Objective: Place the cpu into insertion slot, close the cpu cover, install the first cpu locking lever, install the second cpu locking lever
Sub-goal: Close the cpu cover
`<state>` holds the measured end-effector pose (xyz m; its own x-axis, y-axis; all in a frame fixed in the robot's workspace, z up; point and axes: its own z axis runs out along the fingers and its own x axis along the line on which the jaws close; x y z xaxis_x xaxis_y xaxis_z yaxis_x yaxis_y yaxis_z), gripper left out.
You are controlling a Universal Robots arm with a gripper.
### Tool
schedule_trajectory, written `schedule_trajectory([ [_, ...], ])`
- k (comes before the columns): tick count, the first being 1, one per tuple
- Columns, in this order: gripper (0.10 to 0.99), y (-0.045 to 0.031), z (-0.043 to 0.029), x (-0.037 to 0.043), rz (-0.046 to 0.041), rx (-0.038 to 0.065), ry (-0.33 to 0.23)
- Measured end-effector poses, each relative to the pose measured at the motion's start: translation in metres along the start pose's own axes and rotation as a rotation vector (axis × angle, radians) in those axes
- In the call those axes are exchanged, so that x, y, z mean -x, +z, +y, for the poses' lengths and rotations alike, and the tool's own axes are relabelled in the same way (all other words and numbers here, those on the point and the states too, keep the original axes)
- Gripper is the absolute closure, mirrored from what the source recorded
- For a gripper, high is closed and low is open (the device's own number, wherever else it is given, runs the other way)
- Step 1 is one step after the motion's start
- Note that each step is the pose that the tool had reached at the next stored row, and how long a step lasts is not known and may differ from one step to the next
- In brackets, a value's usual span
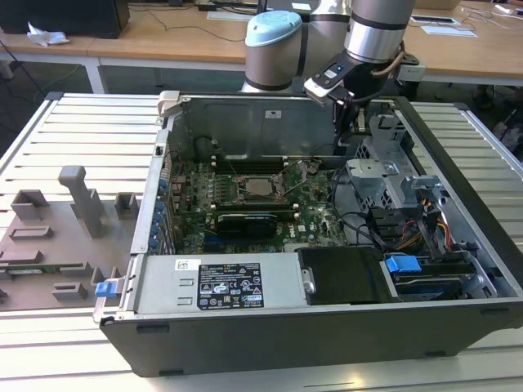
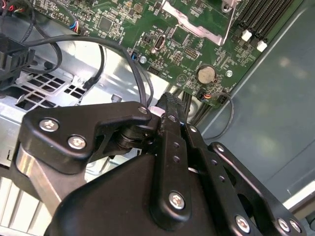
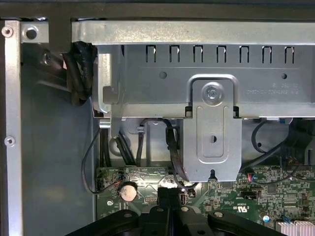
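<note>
While the arm [image 1: 376, 37] reached down into the open computer case [image 1: 327, 335], its gripper [image 2: 170, 102] hung low over the edge of the green board [image 1: 319, 214], near the round coin battery [image 2: 206, 74]. In both wrist views the two black fingers [image 3: 162, 197] were pressed together at their tips, with only a thin seam between them. Black cables [image 3: 172, 147] ran up from the board just beyond the fingertips and passed behind a steel bracket [image 3: 211, 128] fixed to the case's metal wall.

The chip [image 1: 261, 190] lay flat in the socket [image 1: 240, 193] near the middle of the board, its dull silver top facing up. The thin silvery cover [image 1: 261, 180] stood open, swung up off it toward the exterior view's right. Whether the locking levers were latched could not be told from the exterior view. The gripper was well apart from the socket, off to the exterior view's right of it. In the second wrist view a silvery corner of the socket's metalwork sat at the board's far side, beside long black memory slots [image 2: 256, 22] with white clips.

A black card [image 1: 245, 222] stood just beside the socket, and a grey labelled power box [image 1: 216, 286] filled the case's near side. The case rested on a slatted table [image 1: 90, 131], with a grey parts tray [image 1: 49, 237] at the exterior view's left.
</note>
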<state>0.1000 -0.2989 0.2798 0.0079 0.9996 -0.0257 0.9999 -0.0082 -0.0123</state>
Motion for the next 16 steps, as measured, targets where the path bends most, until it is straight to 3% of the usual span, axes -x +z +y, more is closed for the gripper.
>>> schedule_trajectory([
  [16,0.98,0.0114,-0.0009,-0.0003,0.0001,0.0,0.0],
])
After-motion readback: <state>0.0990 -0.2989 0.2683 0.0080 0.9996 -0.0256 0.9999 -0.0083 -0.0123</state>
